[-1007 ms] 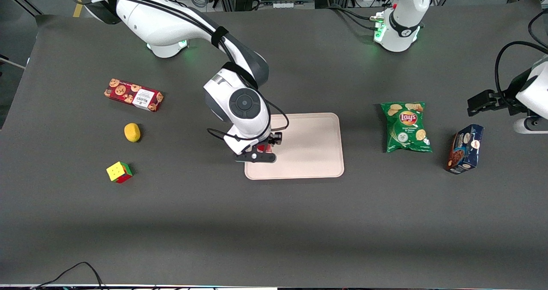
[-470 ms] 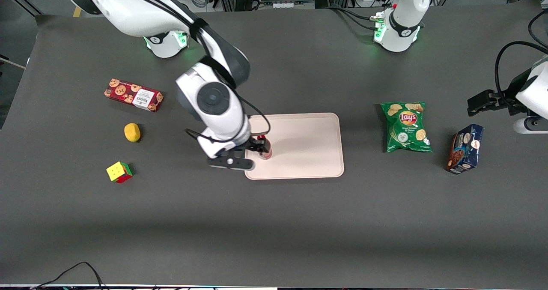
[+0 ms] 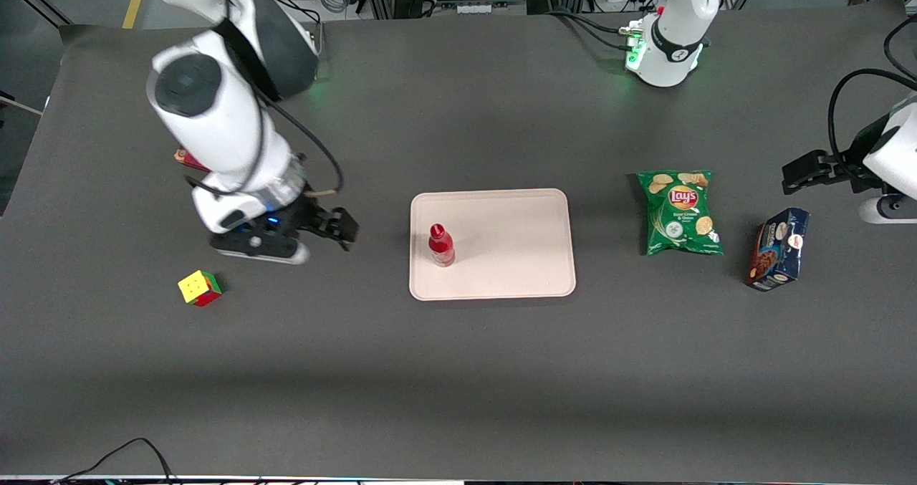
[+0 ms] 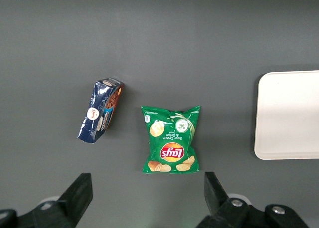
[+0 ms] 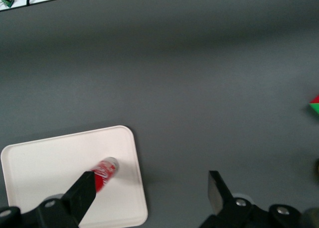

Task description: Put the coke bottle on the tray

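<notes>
The coke bottle (image 3: pixel 441 244), small and partly red, stands upright on the pale pinkish-beige tray (image 3: pixel 516 241), close to the tray edge that faces the working arm's end of the table. My gripper (image 3: pixel 344 231) is open and empty. It hangs above the bare table, apart from the tray, toward the working arm's end. In the right wrist view the gripper (image 5: pixel 149 193) has its jaws spread wide over the grey table. One finger (image 5: pixel 82 193) partly covers the bottle (image 5: pixel 103 172) on the tray (image 5: pixel 50 158).
A coloured cube (image 3: pixel 200 288) lies near the gripper, nearer the front camera. The arm hides most of a red cookie box (image 3: pixel 183 158). A green chips bag (image 3: pixel 679 212) and a dark blue box (image 3: pixel 777 248) lie toward the parked arm's end.
The gripper has let go of the bottle, which stays standing on the tray. The arm has risen and swung away toward the working arm's end of the table.
</notes>
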You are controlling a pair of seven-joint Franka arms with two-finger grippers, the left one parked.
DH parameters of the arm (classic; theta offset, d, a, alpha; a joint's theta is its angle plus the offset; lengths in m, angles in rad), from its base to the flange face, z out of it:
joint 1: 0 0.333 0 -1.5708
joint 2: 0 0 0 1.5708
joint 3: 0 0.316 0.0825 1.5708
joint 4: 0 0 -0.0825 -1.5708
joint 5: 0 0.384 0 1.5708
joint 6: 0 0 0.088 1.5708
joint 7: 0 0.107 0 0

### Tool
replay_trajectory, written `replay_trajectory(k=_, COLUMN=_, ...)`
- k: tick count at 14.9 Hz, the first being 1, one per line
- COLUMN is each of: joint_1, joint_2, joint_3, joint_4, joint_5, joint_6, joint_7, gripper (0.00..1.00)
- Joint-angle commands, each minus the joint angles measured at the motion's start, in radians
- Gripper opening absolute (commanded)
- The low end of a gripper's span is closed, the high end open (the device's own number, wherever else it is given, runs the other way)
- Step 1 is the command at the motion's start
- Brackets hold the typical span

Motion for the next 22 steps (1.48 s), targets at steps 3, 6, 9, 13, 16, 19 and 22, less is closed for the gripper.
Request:
replay_trajectory(k=3, joint_1=-0.199, joint_2=-0.251, joint_3=-0.007, joint_4=-0.212, joint_5=0.153, joint_6=-0.049, joint_7=-0.327, gripper=1.00)
replay_trajectory(k=6, joint_1=-0.280, joint_2=-0.303, joint_3=-0.018, joint_4=-0.218, joint_5=0.172, joint_6=-0.137, joint_7=-0.409, gripper=1.00)
replay_trajectory(k=9, joint_1=-0.289, joint_2=-0.335, joint_3=-0.094, joint_4=-0.217, joint_5=0.172, joint_6=-0.192, joint_7=-0.558, gripper=1.00)
replay_trajectory(k=13, joint_1=-0.289, joint_2=-0.352, joint_3=-0.131, joint_4=-0.211, joint_5=0.172, joint_6=-0.254, joint_7=-0.673, gripper=1.00)
replay_trajectory(k=16, joint_1=-0.289, joint_2=-0.352, joint_3=-0.131, joint_4=-0.198, joint_5=0.172, joint_6=-0.258, joint_7=-0.675, gripper=1.00)
replay_trajectory(k=19, joint_1=-0.287, joint_2=-0.352, joint_3=-0.157, joint_4=-0.192, joint_5=0.172, joint_6=-0.272, joint_7=-0.675, gripper=1.00)
replay_trajectory(k=22, joint_1=-0.286, joint_2=-0.345, joint_3=-0.160, joint_4=-0.186, joint_5=0.172, joint_6=-0.271, joint_7=-0.673, gripper=1.00)
